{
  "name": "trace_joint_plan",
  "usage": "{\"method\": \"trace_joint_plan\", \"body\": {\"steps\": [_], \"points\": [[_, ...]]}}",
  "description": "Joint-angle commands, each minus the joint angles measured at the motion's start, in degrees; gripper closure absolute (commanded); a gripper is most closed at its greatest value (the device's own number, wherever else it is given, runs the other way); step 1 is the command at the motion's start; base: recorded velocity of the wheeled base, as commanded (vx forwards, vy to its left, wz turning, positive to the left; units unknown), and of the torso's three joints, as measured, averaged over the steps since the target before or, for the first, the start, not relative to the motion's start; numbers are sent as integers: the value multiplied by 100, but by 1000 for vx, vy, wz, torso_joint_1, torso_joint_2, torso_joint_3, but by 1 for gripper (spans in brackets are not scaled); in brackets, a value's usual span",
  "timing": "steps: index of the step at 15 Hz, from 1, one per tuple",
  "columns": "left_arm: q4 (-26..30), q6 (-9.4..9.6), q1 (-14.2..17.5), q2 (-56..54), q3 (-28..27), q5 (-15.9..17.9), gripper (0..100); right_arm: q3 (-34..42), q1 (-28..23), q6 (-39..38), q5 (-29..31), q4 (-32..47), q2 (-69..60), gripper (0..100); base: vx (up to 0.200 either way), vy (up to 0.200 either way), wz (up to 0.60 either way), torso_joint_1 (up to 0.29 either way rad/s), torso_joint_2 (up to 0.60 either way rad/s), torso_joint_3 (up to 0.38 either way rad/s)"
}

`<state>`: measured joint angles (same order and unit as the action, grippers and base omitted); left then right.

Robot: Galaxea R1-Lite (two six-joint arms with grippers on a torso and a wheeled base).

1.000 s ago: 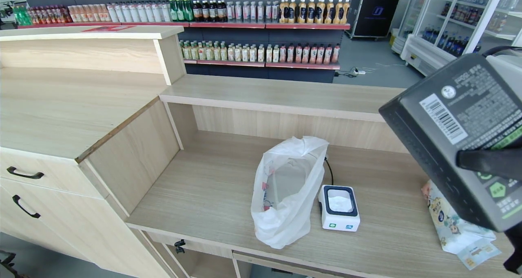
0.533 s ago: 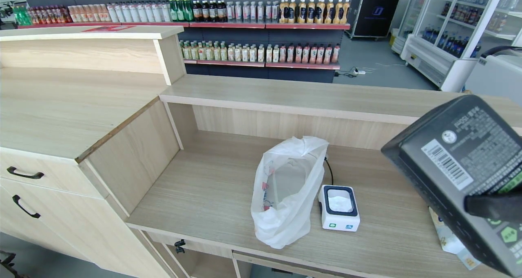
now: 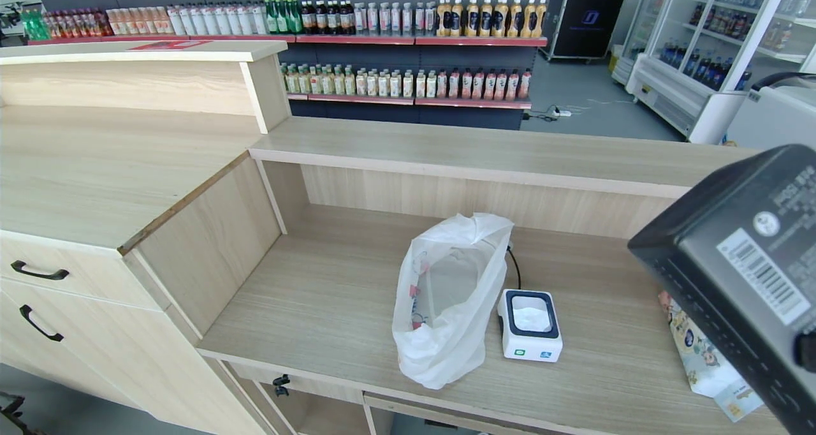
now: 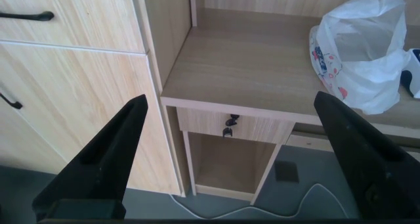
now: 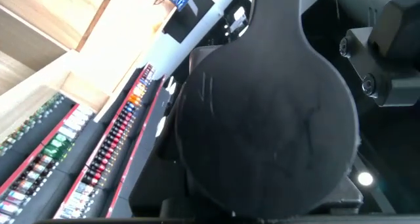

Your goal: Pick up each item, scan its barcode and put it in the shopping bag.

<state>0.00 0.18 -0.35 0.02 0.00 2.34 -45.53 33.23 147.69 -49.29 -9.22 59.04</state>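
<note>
- Black box (image 3: 733, 263), barcode up, hung above the worktop (image 3: 331, 294) at the right, clamped in the right pincer (image 3: 807, 353).
- Left pincer (image 4: 230, 100) gaped wide.
- Shopping bag (image 3: 446, 307) stood just left of the scanner (image 3: 530, 323).

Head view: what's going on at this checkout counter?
The right gripper holds a black box up at the robot's right, barcode label facing the head camera, not yet over the scanner. The scanner sits on the counter beside the open shopping bag. A soft packet lies farther right. The left gripper hangs open, holding nothing.
</note>
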Motion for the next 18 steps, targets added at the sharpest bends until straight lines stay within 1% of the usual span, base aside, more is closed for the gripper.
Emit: {"method": "trace_joint_plan", "body": {"steps": [1, 6, 7, 8, 10, 11, 12, 13, 14, 15, 16, 17, 18], "points": [[0, -1, 0, 6, 0, -6, 0, -8, 8, -21, -2, -10, 20, 100, 0, 0, 0, 0, 0, 0], [0, -1, 0, 6, 0, -6, 0, 36, 69, -56, -2, 8, -112, 100, 0, 0, 0, 0, 0, 0], [0, -1, 0, 6, 0, 3, 0, -17, -10, -179, -2, 8, -147, 100, 0, 0, 0, 0, 0, 0], [0, -1, 0, 6, 0, -6, 0, -149, -256, -469, -2, 8, -121, 100, 0, 0, 0, 0, 0, 0], [0, -1, 0, 6, 0, -6, 0, -571, -1346, -1357, 16, 8, -173, 100, 0, 0, 0, 0, 0, 0], [0, -1, 0, 6, 0, 3, 0, -615, -1943, -2288, 95, 60, -191, 100, 0, 0, 0, 0, 0, 0], [0, -1, 0, 6, 0, -6, 0, -606, -2427, -3369, 306, 429, -182, 100, 0, 0, 0, 0, 0, 0], [0, -1, 0, 6, 0, -6, 0, -597, -2769, -3994, 350, 737, -200, 100, 0, 0, 0, 0, 0, 0], [0, -1, 0, 6, 0, 3, 0, -782, -3965, -5716, 473, 1467, -587, 100, 0, 0, 0, 0, 0, 0], [0, -1, 0, 6, 0, -6, 0, -773, -4624, -6859, 780, 1862, -806, 100, 0, 0, 0, 0, 0, 0], [0, -1, 0, 6, 0, -6, 0, -773, -4888, -7922, 1149, 2319, -938, 100, 0, 0, 0, 0, 0, 0], [0, -1, 0, 6, 0, 3, 0, -835, -4967, -9460, 1852, 2723, -982, 100, 0, 0, 0, 0, 0, 0], [0, -1, 0, 6, 0, 3, 0, -791, -4984, -10700, 2310, 2926, -991, 100, 0, 0, 0, 0, 0, 0]]}}
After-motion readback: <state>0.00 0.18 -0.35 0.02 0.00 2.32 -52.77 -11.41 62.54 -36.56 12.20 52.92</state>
